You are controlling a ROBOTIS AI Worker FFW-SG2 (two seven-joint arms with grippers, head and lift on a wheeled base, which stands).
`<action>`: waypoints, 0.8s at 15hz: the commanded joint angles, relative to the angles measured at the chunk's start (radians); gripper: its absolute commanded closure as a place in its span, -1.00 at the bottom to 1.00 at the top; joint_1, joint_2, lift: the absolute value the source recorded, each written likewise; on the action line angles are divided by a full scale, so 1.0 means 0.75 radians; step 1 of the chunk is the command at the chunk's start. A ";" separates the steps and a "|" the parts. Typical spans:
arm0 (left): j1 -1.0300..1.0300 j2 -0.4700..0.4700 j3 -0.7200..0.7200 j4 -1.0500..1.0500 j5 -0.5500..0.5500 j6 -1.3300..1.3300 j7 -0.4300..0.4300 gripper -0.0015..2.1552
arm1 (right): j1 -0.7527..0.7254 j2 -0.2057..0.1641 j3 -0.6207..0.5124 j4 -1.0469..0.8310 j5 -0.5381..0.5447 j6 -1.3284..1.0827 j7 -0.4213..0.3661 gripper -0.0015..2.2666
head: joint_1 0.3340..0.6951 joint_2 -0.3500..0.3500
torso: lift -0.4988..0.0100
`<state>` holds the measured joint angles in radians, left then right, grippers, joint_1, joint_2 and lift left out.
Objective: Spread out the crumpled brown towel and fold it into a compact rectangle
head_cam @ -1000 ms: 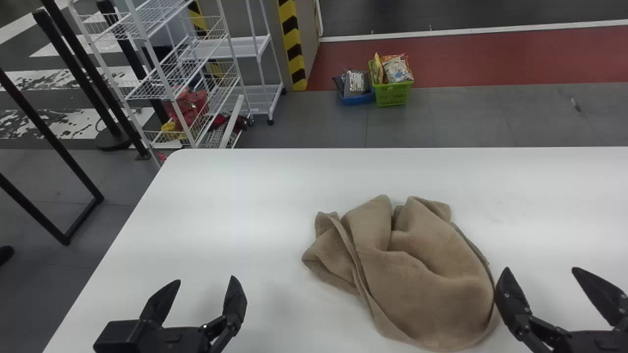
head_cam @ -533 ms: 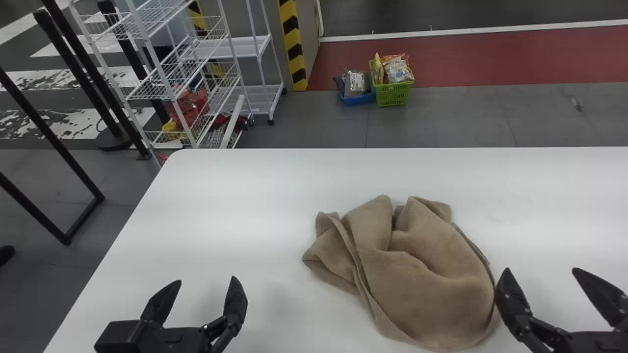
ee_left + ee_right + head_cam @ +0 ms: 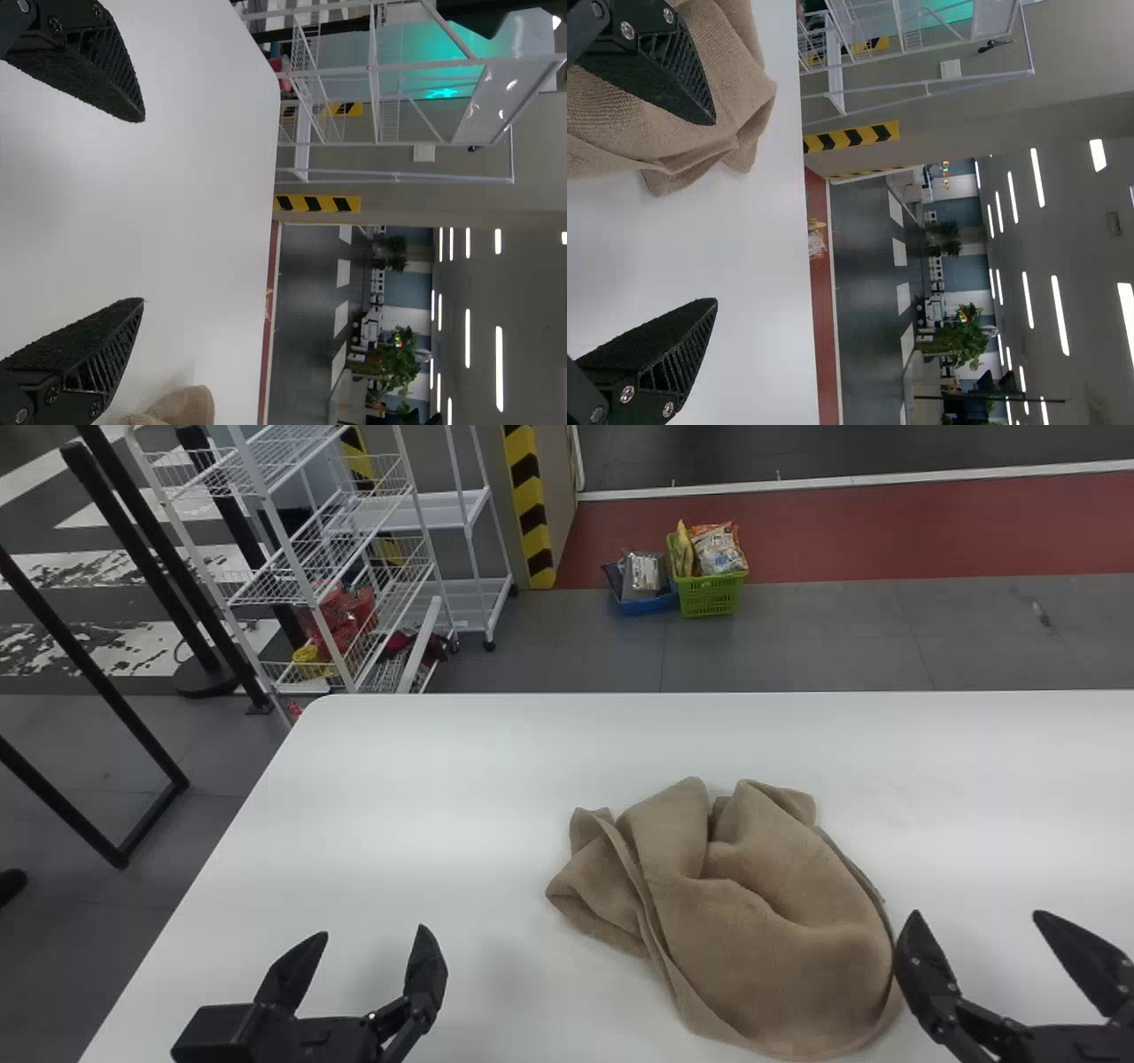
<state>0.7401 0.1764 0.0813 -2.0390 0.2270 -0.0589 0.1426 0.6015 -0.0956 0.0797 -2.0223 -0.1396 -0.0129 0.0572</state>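
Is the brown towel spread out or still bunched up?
Bunched up: the brown towel lies in rumpled folds, edges doubled over.

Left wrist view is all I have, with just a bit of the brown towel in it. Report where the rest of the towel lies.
Observer: The brown towel lies crumpled between the left gripper and the right gripper, closer to the right one.
Operator: Give me the right gripper's state.
Observer: Its fingers are spread open, the left-hand one right by the towel's right edge; whether they touch, I can't tell.
Operator: Now describe the towel's far side.
Observer: It bunches up into two raised folds with a deep crease between them.
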 commanded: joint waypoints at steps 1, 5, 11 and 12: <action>-0.001 0.000 0.000 0.000 0.000 0.000 0.000 -0.93 | 0.000 0.001 0.000 0.001 0.000 0.000 -0.001 -0.93 | 1.00 0.58 | 0.46; -0.001 0.000 0.000 0.003 0.000 0.000 0.000 -0.93 | 0.000 0.001 0.000 0.003 0.000 0.000 -0.001 -0.93 | 1.00 0.58 | 0.46; -0.001 0.000 0.000 0.005 0.000 0.000 0.000 -0.93 | 0.000 0.001 0.000 0.003 0.000 0.000 -0.001 -0.93 | 1.00 0.59 | 0.46; -0.001 0.000 0.000 0.005 0.000 0.000 0.000 -0.93 | 0.000 0.001 0.000 0.003 0.000 -0.004 0.001 -0.93 | 1.00 0.59 | 0.46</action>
<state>0.7389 0.1764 0.0813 -2.0356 0.2270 -0.0589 0.1426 0.6013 -0.0951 0.0798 -2.0202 -0.1396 -0.0134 0.0571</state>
